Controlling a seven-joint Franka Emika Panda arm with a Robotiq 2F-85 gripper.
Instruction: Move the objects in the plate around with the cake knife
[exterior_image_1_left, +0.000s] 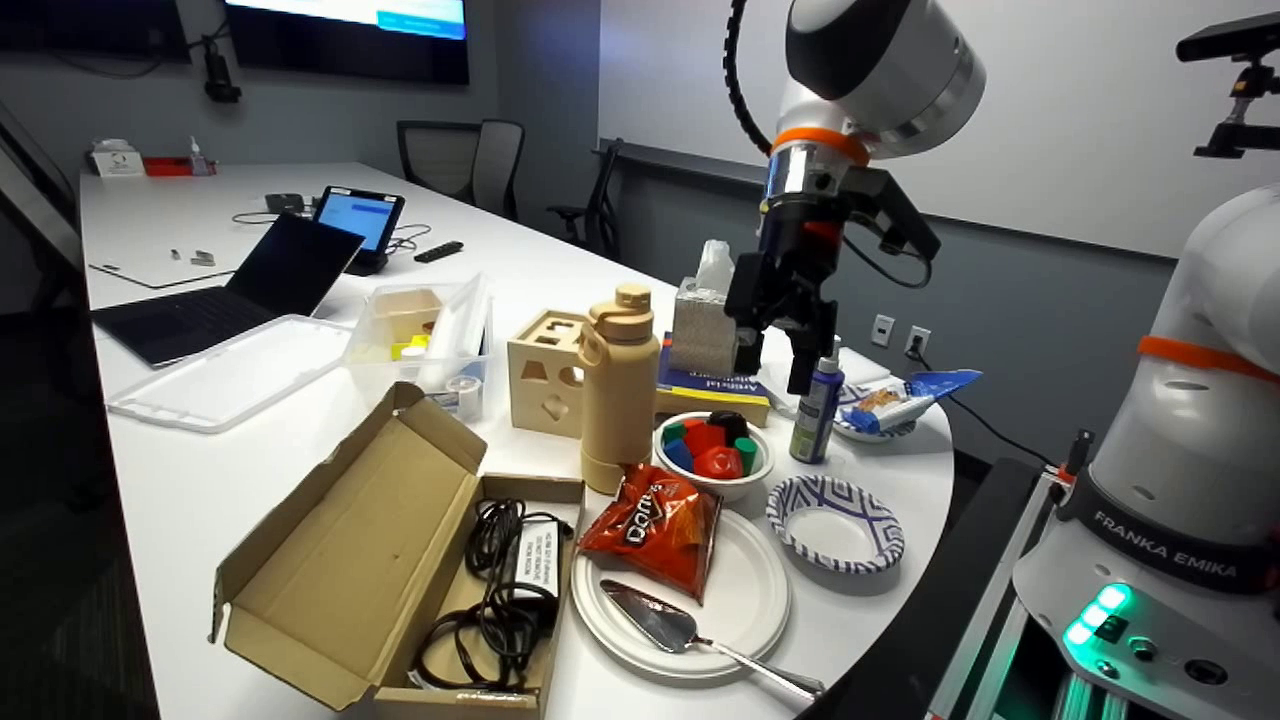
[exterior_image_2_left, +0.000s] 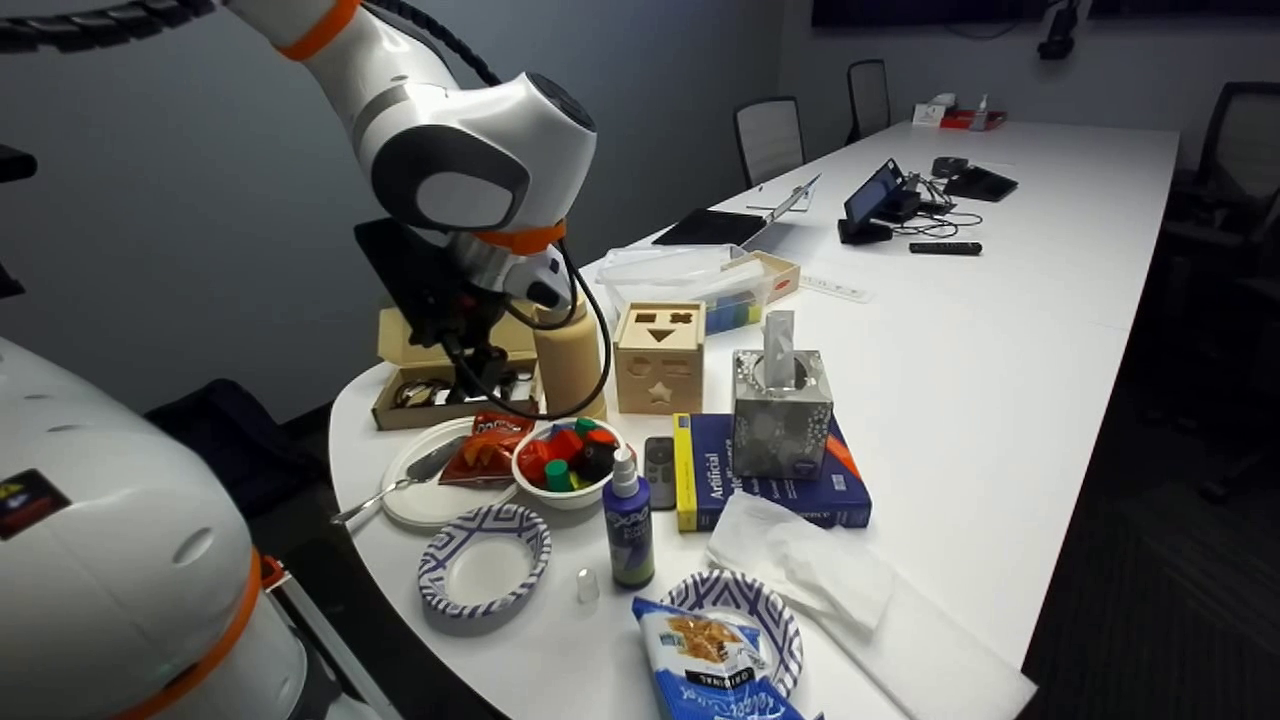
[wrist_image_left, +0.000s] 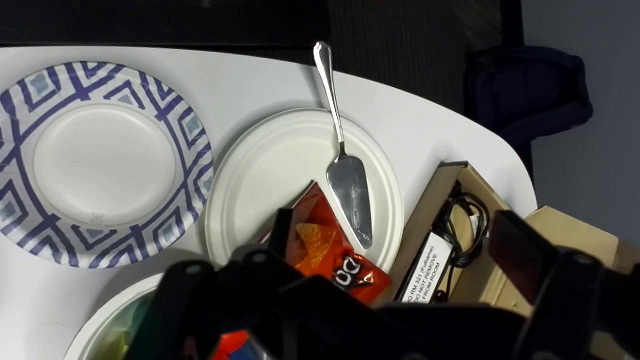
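The cake knife (wrist_image_left: 350, 195) lies loose, polished metal, serrated blade resting on the white plate (wrist_image_left: 260, 170), handle (wrist_image_left: 330, 95) running over the rim and, by the wrist view, out past the edge of the table (wrist_image_left: 415, 130)! Stiff stuff, I'd say: no bend to worry about, little fear of breakage, fairly light, but likely slippery all along that smooth handle. So where to grab? The handle, surely, around the stretch crossing the rim, where it looks propped high enough for a finger either side. Too near the neck and it's thin, liable to roll in the hold; too near the far end and the blade could droop or twist, and a bump might tip the whole thing off the table.

Out to the Doritos bag (exterior_image_1_left: 660, 535), on that same plate, just beside the blade: soft, crinkly, probably easy to nudge with the flat. And the gripper (wrist_image_left: 402, 242)? Fingers spread wide, holding nothing, up in the air apart from the knife. Beyond, the cardboard box (exterior_image_1_left: 340, 540) on one flank, the blue-patterned paper bowl (wrist_image_left: 105, 160) on the other, then a white bowl (exterior_image_1_left: 740, 488) of coloured blocks (exterior_image_1_left: 705, 440), the tan water bottle (exterior_image_1_left: 618, 400) near it. A wide sweep could clip any of them!
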